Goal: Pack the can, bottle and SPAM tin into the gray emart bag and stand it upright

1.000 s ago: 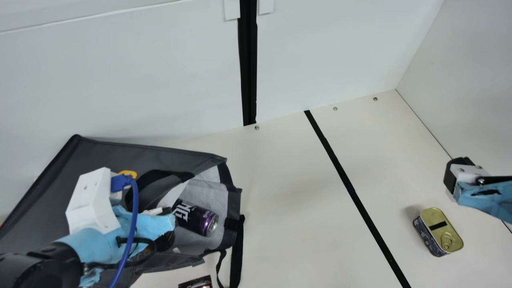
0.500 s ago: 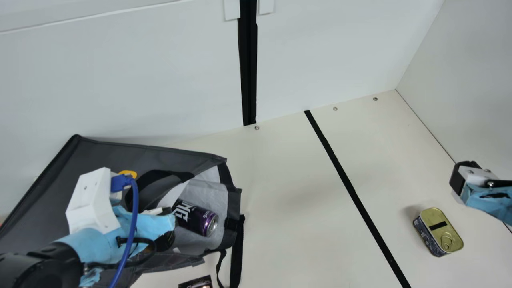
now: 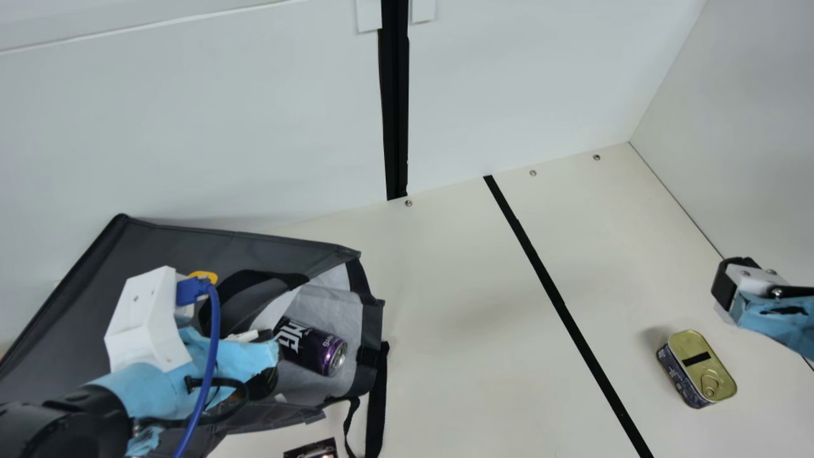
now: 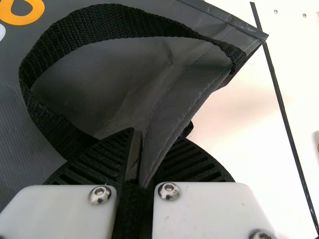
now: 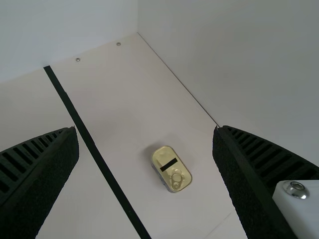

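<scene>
Packing the SPAM tin [image 3: 699,367] looks like your next job. It's lying pull-ring up on the cream table [image 3: 483,318], over on the right, well apart from the gray bag [image 3: 159,242] on the left. Your left gripper [image 4: 147,149] is closed down on a fold of bag fabric, while your right gripper [image 5: 146,139] is spread wide with nothing between its fingers. The can [image 3: 305,350] is on its side inside the bag's mouth, end toward the opening. Can't tell where the bottle is, sorry.

What would worry me is that can — it's so near the opening that a bump from the incoming tin, or a tug on the fabric, could roll it out. If your left grip slips, the mouth could sag and the tin would probably catch on the rim. I'd also watch the strap [image 4: 109,21], since it runs right by the left fingers and could snag when you let go. On the pick, coming down off-center could make one finger land on the lid or shove the tin away. And don't lift the bag too early — stuff near the mouth could spill before it's upright.
</scene>
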